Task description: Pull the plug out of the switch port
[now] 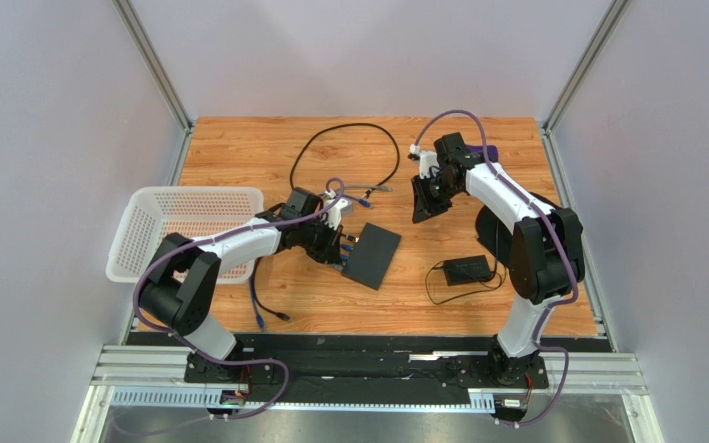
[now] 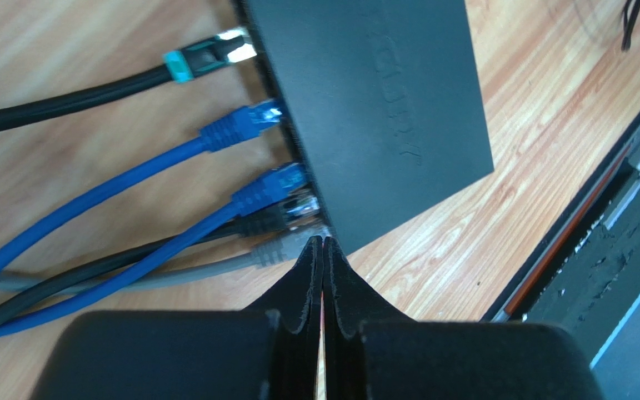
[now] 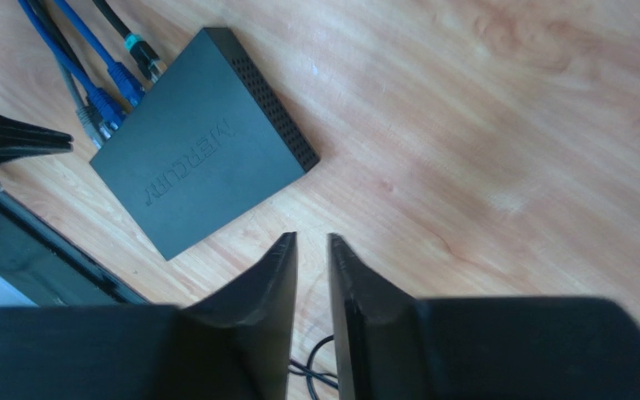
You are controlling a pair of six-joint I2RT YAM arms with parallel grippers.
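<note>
The switch (image 1: 372,256) is a flat black box lying on the wooden table; it also shows in the left wrist view (image 2: 373,100) and the right wrist view (image 3: 202,142). Several cables enter its left edge: two blue plugs (image 2: 248,121), a black plug (image 2: 277,212) and a grey plug (image 2: 286,246). A black cable's teal-and-silver plug (image 2: 211,52) lies at the far end of that edge, its metal shell showing. My left gripper (image 2: 323,242) is shut and empty, its tips beside the grey plug at the switch's corner. My right gripper (image 3: 311,239) is slightly open and empty, above bare table right of the switch.
A white mesh basket (image 1: 187,231) stands at the left edge. A small black power brick (image 1: 467,270) with a thin cord lies right of the switch. A black cable loop (image 1: 349,152) lies at the back. Blue cable ends trail toward the front edge (image 1: 261,309).
</note>
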